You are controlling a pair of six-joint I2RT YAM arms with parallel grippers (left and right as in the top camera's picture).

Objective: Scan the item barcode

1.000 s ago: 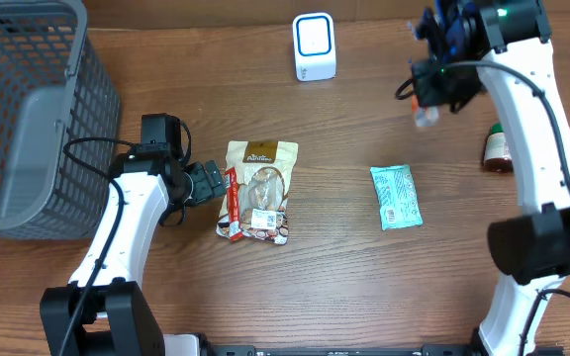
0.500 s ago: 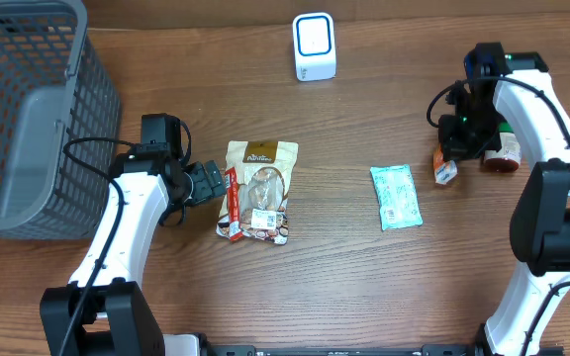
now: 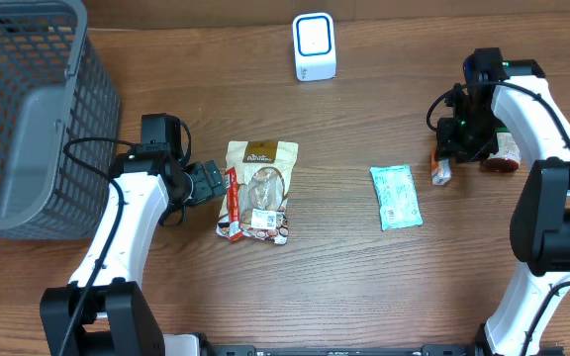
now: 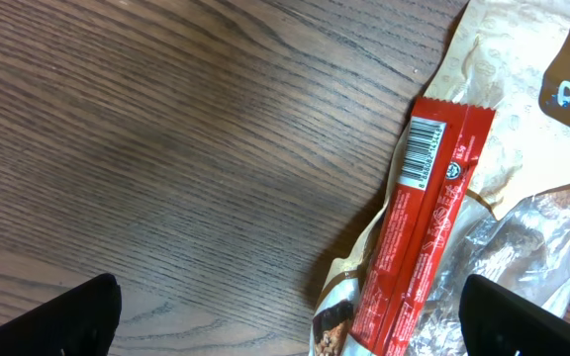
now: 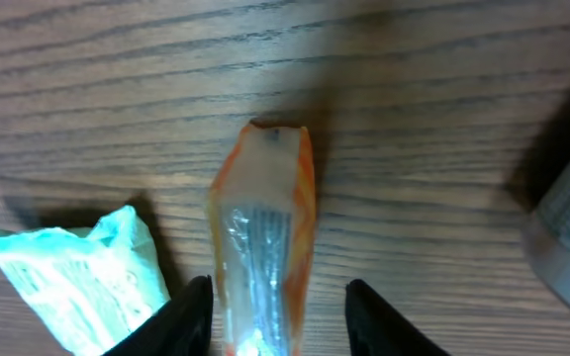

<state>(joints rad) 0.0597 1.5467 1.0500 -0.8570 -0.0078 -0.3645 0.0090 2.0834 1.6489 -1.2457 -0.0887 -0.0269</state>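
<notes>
The right tool [image 3: 445, 161] is low over the tabletop [image 3: 344, 277] near its right edge, with a small orange packet [image 3: 442, 174] upright between its fingers. In the right wrist view the orange packet [image 5: 263, 232] is between the two fingers [image 5: 188, 318]. The jaws stand apart: one finger is just beside the packet's edge, and there is a clear strip of wood between the packet and the other finger, so the tool is open and grips nothing.

A mint-green packet [image 3: 396, 197] lies flat toward the middle of the tabletop from the orange one, near it but not touching. A small bottle [image 3: 504, 155] lies on the other side of the right tool, closer to the right edge and partly hidden by the arm.

The white scanner [image 3: 314, 46] with its blue-rimmed face stands at the far edge, about midway along it and well apart from the orange packet.

The left tool [image 3: 204, 184] is left of the middle, pointing at a tan snack bag [image 3: 259, 191]. A red bar [image 3: 232, 195] lies on the bag's near-side edge. In the left wrist view the fingers [image 4: 67, 318] are spread wide and hold nothing, so this tool is open too. The red bar's barcode [image 4: 423, 153] faces up.

A grey wire basket [image 3: 18, 109] fills the far left corner.
</notes>
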